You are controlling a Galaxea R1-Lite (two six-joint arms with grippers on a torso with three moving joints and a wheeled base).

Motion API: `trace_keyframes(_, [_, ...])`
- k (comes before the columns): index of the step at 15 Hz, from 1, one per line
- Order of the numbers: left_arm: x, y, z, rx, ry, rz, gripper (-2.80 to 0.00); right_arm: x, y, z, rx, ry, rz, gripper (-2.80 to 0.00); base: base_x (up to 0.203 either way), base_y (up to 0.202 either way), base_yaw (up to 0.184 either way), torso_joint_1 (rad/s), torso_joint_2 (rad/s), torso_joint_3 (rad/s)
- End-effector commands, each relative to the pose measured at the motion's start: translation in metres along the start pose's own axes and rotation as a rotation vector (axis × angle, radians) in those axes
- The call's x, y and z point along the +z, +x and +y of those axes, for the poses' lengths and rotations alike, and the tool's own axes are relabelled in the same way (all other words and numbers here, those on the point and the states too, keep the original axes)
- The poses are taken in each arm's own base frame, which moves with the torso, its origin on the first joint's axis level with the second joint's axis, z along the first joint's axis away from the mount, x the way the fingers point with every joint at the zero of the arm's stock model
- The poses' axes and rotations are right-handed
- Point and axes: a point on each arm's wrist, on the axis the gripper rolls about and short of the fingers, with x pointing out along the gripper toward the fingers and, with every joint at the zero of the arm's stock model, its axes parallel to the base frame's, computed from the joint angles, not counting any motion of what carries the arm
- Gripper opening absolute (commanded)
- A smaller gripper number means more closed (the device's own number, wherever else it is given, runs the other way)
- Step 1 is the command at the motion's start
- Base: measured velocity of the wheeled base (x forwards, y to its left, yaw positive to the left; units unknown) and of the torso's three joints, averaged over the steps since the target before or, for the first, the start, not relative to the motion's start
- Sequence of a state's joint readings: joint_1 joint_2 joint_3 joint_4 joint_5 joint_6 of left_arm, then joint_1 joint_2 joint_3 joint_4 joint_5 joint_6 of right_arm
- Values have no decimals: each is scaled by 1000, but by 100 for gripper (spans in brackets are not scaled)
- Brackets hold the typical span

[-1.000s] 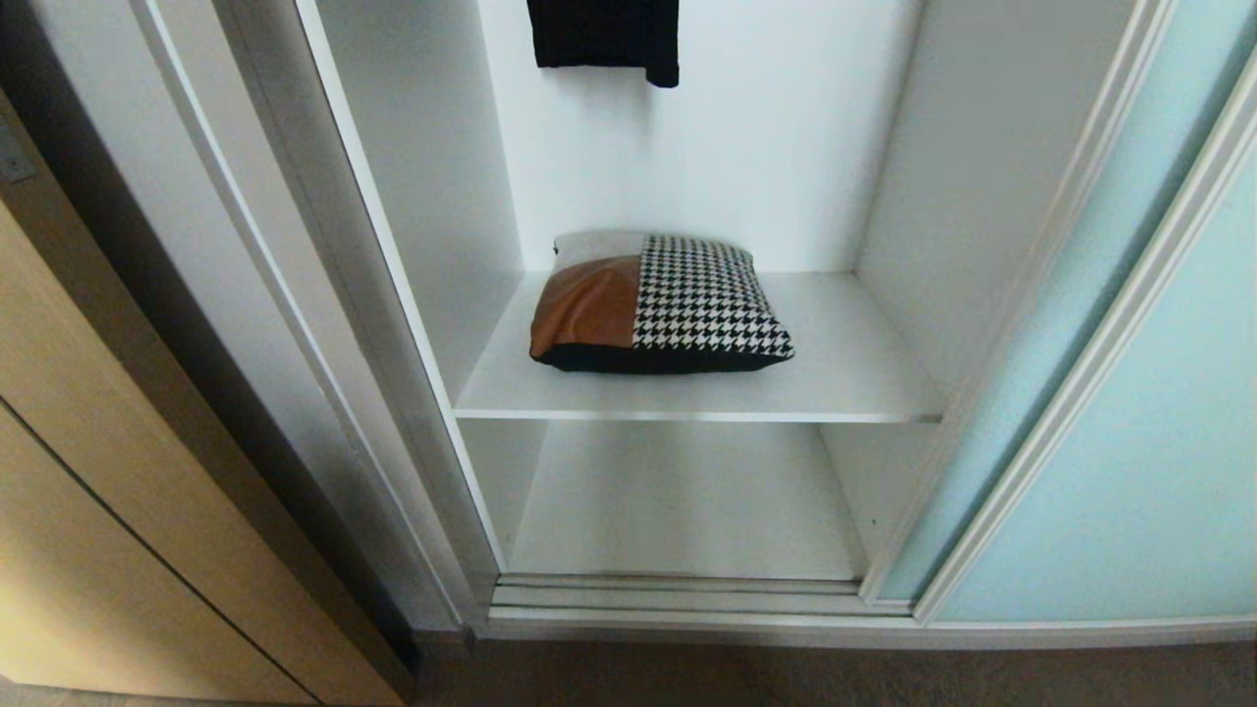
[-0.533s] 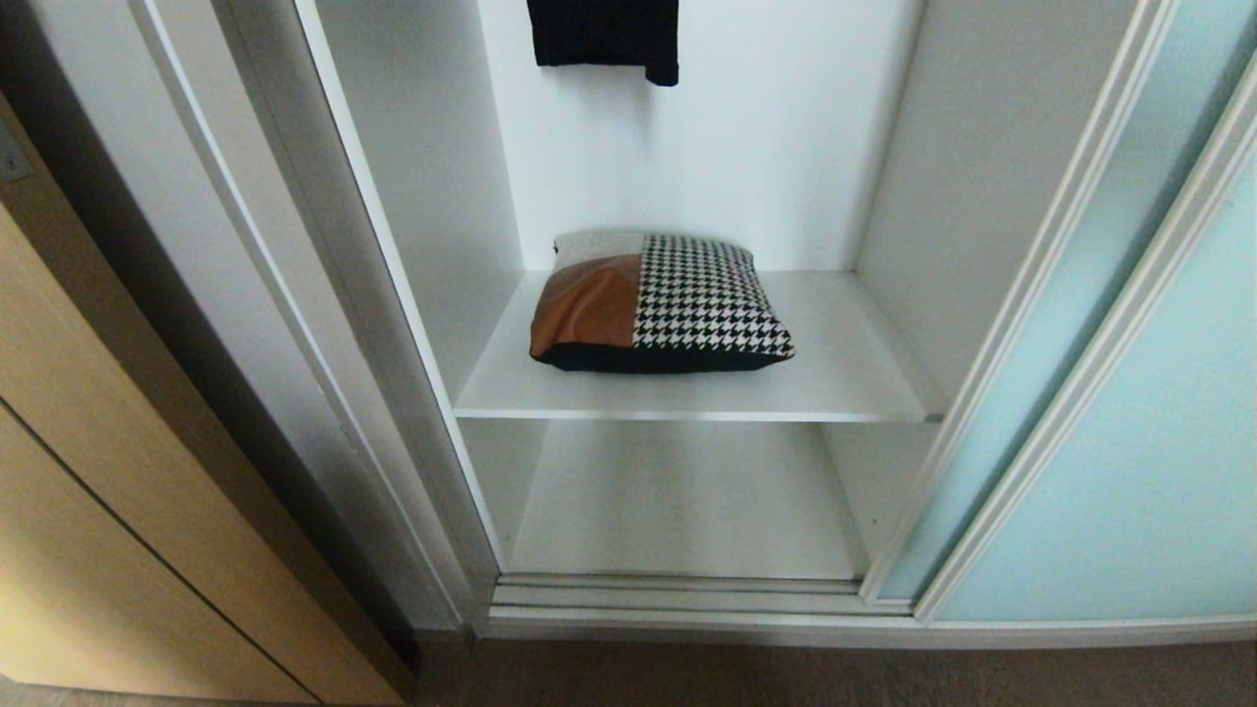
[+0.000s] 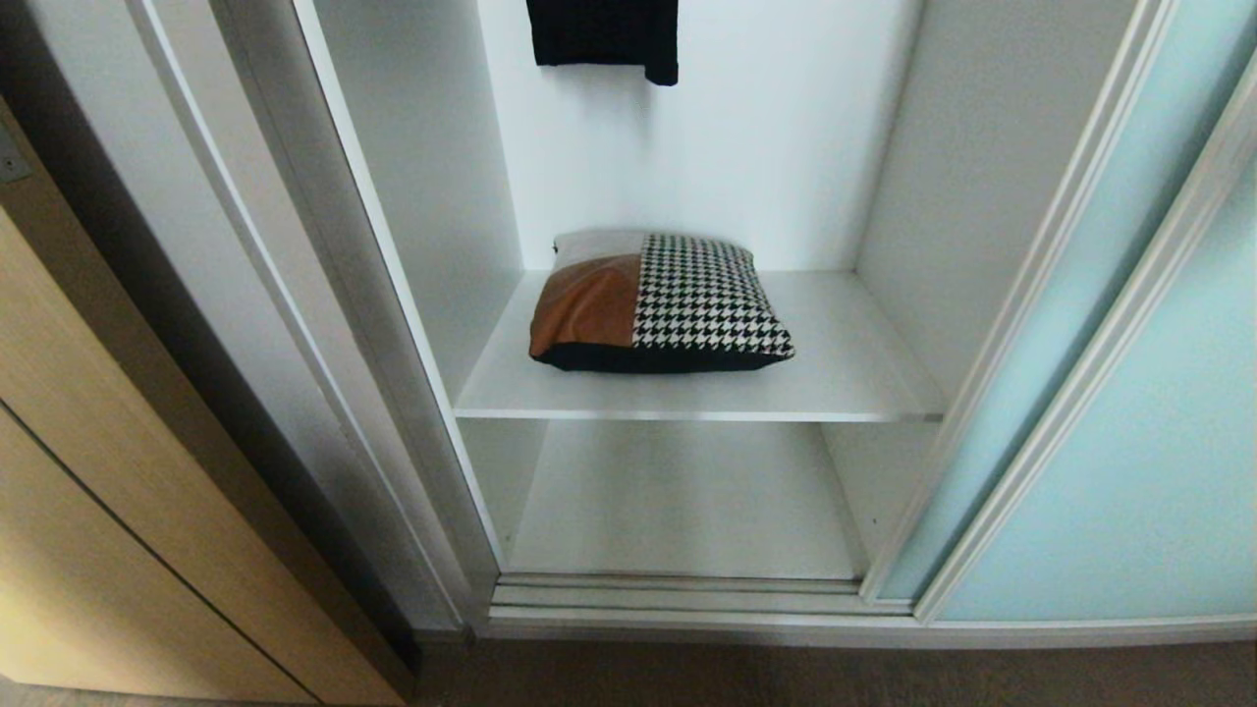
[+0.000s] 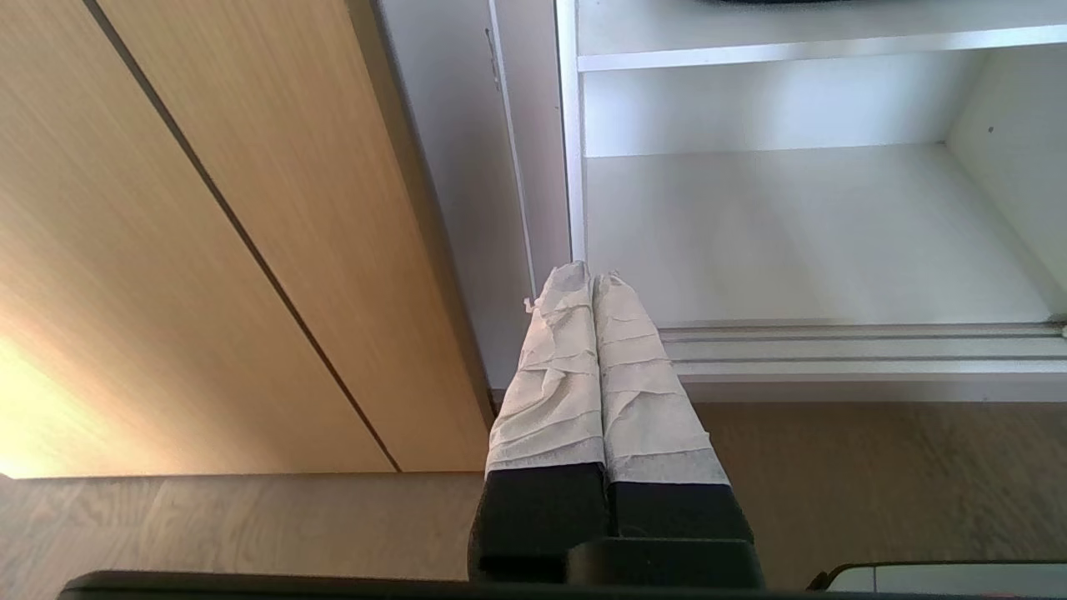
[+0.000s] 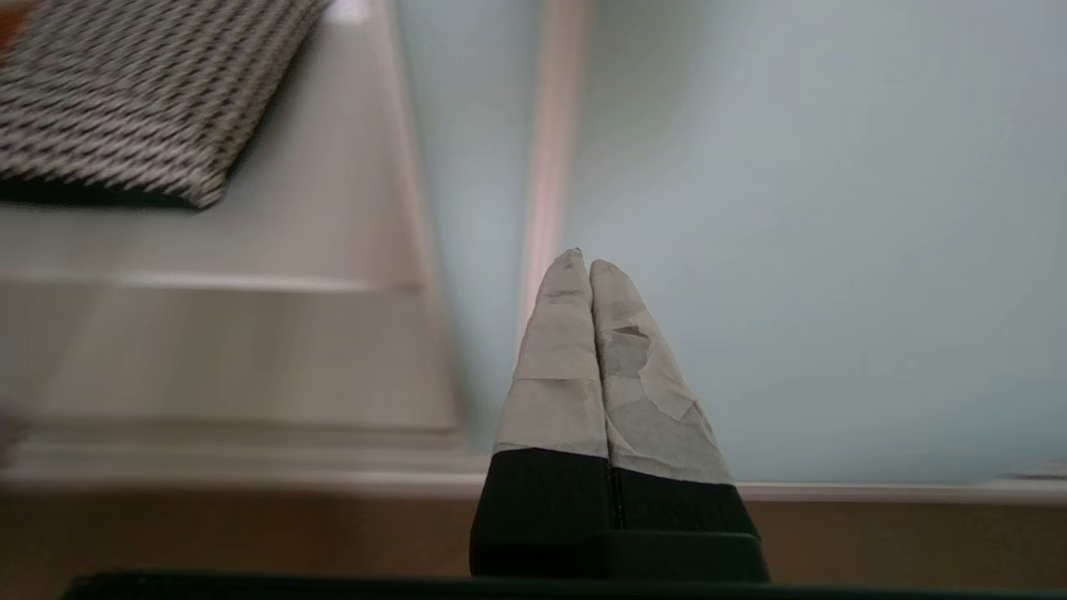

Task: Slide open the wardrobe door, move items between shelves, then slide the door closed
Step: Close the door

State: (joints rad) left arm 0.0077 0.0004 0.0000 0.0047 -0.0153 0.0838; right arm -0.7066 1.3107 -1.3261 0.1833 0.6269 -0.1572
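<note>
Head view shows the sliding wardrobe door [image 3: 1129, 412] pushed aside to the right of the cushion [image 3: 656, 304], which lies flat on the upper shelf [image 3: 845, 383], nearer its left end. Compared with a second ago, nothing in this view has shifted: door, cushion and black garment [image 3: 604, 34] above it hold their places. The lower shelf [image 3: 687, 511] beneath the cushion carries nothing. Right gripper [image 5: 581, 265], fingers pressed together and empty, points at the door frame beside the cushion. Left gripper [image 4: 590, 279], likewise closed, hangs below by the wooden door [image 4: 208, 250]. Judgement: opening is done; the cushion's transfer has not begun.
</note>
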Motion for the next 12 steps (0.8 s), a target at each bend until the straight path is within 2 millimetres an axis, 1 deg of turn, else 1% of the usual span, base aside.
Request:
trace_keyframes(1, [0, 0, 0, 2, 1, -1, -280, -14, 17, -8, 84, 43, 44, -280, 0, 0, 0, 0, 0, 0])
trace_keyframes(3, [0, 0, 0, 1, 1, 0, -280, -16, 21, -9, 163, 72, 48, -280, 0, 0, 0, 0, 0, 0])
trace_keyframes(7, [0, 0, 0, 0, 1, -2, -280, -19, 28, -12, 255, 95, 46, -280, 0, 0, 0, 0, 0, 0])
trace_keyframes(11, [0, 0, 0, 2, 1, 0, -280, -21, 35, -16, 277, 102, 51, -280, 0, 0, 0, 0, 0, 0])
trace_keyframes(12, [0, 0, 0, 0, 1, -2, -280, -19, 38, -17, 281, 100, 48, -280, 0, 0, 0, 0, 0, 0])
